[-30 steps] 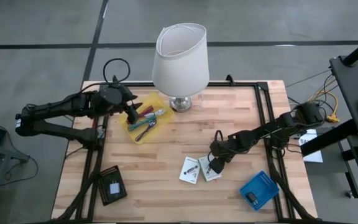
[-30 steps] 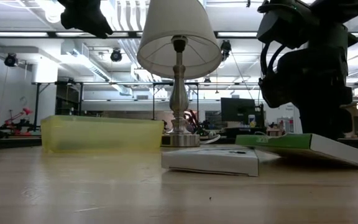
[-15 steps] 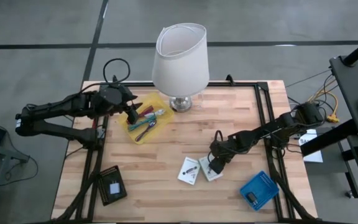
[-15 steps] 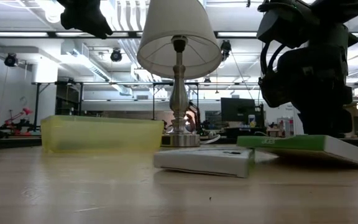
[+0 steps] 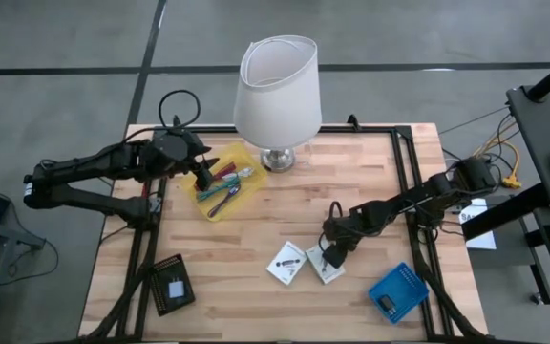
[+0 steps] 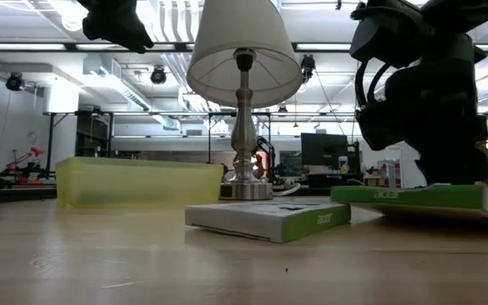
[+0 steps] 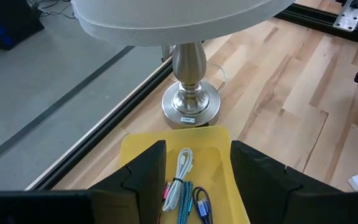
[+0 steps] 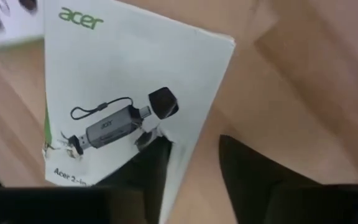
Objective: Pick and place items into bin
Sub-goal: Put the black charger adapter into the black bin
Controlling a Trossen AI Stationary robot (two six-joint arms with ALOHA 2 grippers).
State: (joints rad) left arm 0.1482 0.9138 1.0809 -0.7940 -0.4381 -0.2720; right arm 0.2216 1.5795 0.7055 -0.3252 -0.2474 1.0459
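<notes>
High view: right gripper [image 5: 329, 256] over one of two white cartons on the table; low view: flat, stiff, light carton [image 6: 413, 196], best pinched by an edge; right wrist view: fingers [image 8: 247, 171] apart astride the Acer carton's [image 8: 129, 81] edge, not clamped.

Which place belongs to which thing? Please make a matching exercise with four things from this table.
Things:
1. lamp
2. yellow bin
3. blue tray
4. right tool

Places:
A. near corner on the right arm's side
B. under the left tool
C. at the edge of a white box
D. far edge, middle

Pairs: 1-D, 2-B, 3-A, 4-C
</notes>
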